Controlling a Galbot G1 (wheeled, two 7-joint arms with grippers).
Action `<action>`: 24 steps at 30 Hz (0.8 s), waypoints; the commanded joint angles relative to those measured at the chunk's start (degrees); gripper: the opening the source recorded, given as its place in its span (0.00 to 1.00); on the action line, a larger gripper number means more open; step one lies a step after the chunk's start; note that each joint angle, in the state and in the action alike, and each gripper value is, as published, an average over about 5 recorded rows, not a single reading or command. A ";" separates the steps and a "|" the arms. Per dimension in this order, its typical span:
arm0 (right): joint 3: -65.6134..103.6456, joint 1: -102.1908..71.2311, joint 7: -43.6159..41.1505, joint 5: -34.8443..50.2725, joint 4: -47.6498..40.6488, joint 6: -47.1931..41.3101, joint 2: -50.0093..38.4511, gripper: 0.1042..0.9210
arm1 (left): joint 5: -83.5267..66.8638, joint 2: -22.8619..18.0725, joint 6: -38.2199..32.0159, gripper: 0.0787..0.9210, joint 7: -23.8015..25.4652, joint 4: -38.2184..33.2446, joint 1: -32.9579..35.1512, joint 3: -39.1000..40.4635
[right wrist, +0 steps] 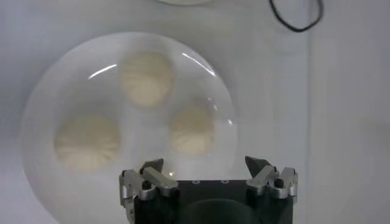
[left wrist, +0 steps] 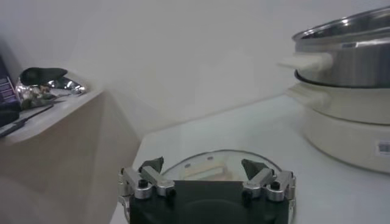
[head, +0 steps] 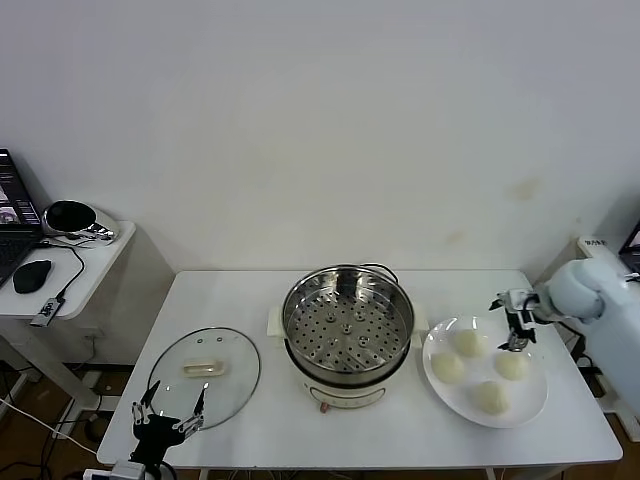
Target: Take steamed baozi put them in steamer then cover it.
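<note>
Baozi (head: pixel 467 341) — four from the head view, three at the right wrist.

Steamer (head: pixel 348 335) sits mid-tabletop, open-topped, blocking straight passage between sides. Cover (head: pixel 205 372) lies flat toward the left front edge; plate (head: pixel 440 390) with baozi (head: pixel 467 342) fills the right side. Bare tabletop (head: pixel 240 295) along the back edge.

cream-white buns (head: pixel 467 342) | white plate (head: pixel 535 400) | shiny silver steamer (head: pixel 348 322), holes dotted all over | clear glass lid (head: pixel 205 368)
</note>
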 commanded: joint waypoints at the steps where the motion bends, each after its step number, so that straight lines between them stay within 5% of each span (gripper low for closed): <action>1: -5.12 3.84 0.48 -2.32 -9.16 2.07 6.21 0.88 | 0.32 0.00 -0.04 0.88 -0.02 -0.40 1.15 -0.09; 24: -2.42 2.61 3.82 -4.48 -13.36 2.76 8.48 0.87 | 0.57 -0.14 -0.25 0.88 -0.14 -0.52 1.74 -0.33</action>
